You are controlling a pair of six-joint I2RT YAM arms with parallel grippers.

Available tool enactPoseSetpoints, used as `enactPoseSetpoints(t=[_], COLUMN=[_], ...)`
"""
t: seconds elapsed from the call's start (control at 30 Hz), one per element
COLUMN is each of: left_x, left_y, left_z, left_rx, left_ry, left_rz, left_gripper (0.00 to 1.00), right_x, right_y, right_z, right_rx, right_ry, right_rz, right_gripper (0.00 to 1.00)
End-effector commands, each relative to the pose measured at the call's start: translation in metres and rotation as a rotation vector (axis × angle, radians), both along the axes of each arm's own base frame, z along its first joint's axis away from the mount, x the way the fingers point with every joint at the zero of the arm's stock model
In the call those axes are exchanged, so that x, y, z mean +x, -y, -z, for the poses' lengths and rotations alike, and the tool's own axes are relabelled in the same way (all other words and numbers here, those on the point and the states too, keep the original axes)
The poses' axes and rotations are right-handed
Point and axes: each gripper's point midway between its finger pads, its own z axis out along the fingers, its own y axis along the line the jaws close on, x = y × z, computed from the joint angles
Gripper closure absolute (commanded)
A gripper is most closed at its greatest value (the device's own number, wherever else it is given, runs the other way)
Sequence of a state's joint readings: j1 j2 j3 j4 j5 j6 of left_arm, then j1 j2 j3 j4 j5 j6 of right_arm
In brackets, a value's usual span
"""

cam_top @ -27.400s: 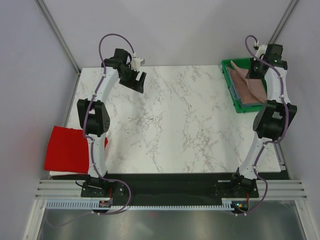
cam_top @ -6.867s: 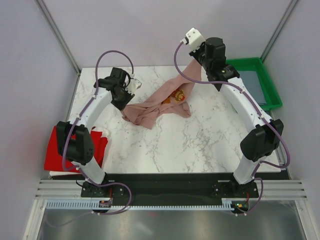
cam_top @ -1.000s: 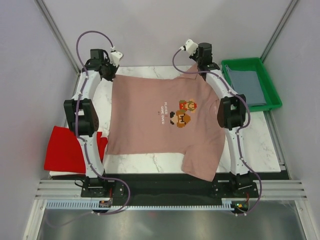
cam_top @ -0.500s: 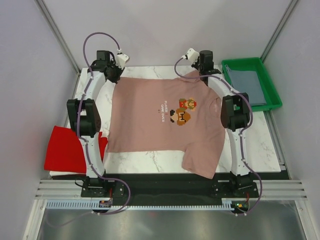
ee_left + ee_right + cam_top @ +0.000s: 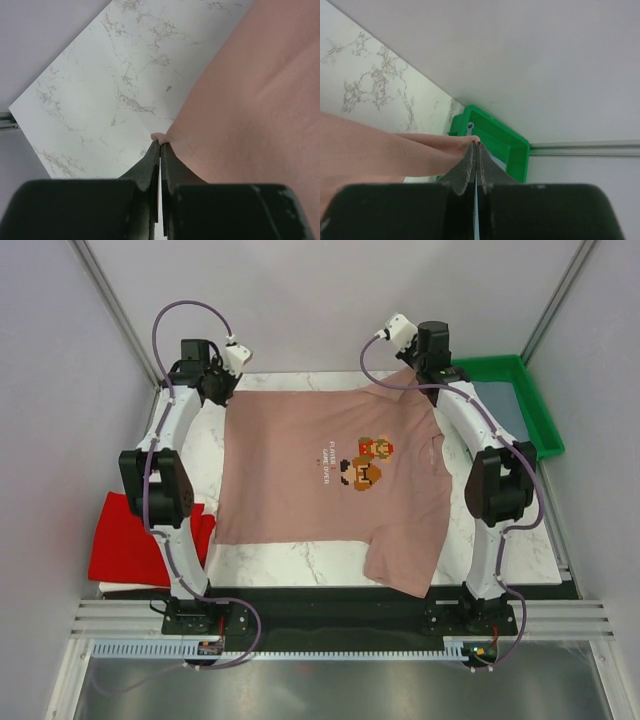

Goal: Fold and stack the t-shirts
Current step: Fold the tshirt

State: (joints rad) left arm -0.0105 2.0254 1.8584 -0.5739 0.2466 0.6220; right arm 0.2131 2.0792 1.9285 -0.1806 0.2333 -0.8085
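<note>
The dusty-pink t-shirt (image 5: 320, 490) lies spread face up over the marble table (image 5: 290, 562), its brown-orange graphic (image 5: 365, 462) showing and its lower right sleeve hanging past the near edge. At the back left, my left gripper (image 5: 221, 391) is shut on the shirt's corner; the left wrist view shows the cloth (image 5: 250, 110) pinched at the gripper's (image 5: 160, 143) tips. My right gripper (image 5: 428, 374) is shut on the back right shoulder, seen at the tips (image 5: 476, 144) with pink cloth (image 5: 375, 150) trailing left. A red t-shirt (image 5: 125, 545) lies off the table's left edge. The grey-blue t-shirt (image 5: 503, 412) lies in the tray.
The green plastic tray (image 5: 545, 425) stands at the back right corner, just right of my right gripper, and shows behind the fingers as a green tray (image 5: 512, 145). Bare marble (image 5: 100, 90) lies left of the shirt. Grey walls close in the back and both sides.
My right gripper has moved right toward the tray, pulling the shirt's back right shoulder with it. My left gripper shifted slightly at the back left corner, still gripping.
</note>
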Motion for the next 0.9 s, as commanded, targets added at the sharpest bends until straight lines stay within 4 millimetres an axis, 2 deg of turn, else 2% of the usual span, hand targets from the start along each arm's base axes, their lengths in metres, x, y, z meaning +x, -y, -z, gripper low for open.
enactPoseSetpoints(t=[0.0, 0.03, 0.07, 0.1, 0.33, 0.37, 0.43, 0.47, 0.73, 0.87], left_x=[-0.008, -0.009, -0.011, -0.013, -0.028, -0.031, -0.034, -0.038, -0.053, -0.062], left_y=[0.004, 0.004, 0.004, 0.004, 0.003, 0.003, 0.003, 0.003, -0.001, -0.005], left_z=[-0.034, -0.033, -0.034, -0.032, -0.038, -0.032, -0.032, -0.030, -0.020, -0.014], left_rx=[0.004, 0.005, 0.005, 0.006, 0.011, 0.009, 0.005, 0.007, 0.031, 0.037], left_ry=[0.079, 0.078, 0.078, 0.074, 0.091, 0.078, 0.081, 0.077, 0.063, 0.051], left_rz=[0.050, 0.051, 0.051, 0.052, 0.054, 0.053, 0.051, 0.051, 0.048, 0.037], left_gripper=[0.98, 0.98, 0.98, 0.98, 0.98, 0.98, 0.98, 0.98, 0.98, 0.98], right_x=[-0.025, -0.029, -0.035, -0.040, -0.073, -0.077, -0.084, -0.087, -0.114, -0.128], right_y=[-0.001, -0.002, -0.002, -0.005, -0.001, 0.000, 0.001, 0.002, 0.005, 0.005], right_z=[-0.002, -0.002, -0.010, -0.003, -0.002, 0.003, 0.000, 0.005, 0.007, 0.020], right_rx=[0.039, 0.041, 0.048, 0.052, 0.074, 0.074, 0.083, 0.083, 0.119, 0.140], right_ry=[-0.046, -0.050, -0.040, -0.059, -0.109, -0.122, -0.120, -0.133, -0.171, -0.210], right_rz=[0.013, 0.015, 0.018, 0.014, 0.028, 0.029, 0.032, 0.035, 0.038, 0.044], right_gripper=[1.00, 1.00, 1.00, 1.00, 1.00, 1.00, 1.00, 1.00, 1.00, 1.00])
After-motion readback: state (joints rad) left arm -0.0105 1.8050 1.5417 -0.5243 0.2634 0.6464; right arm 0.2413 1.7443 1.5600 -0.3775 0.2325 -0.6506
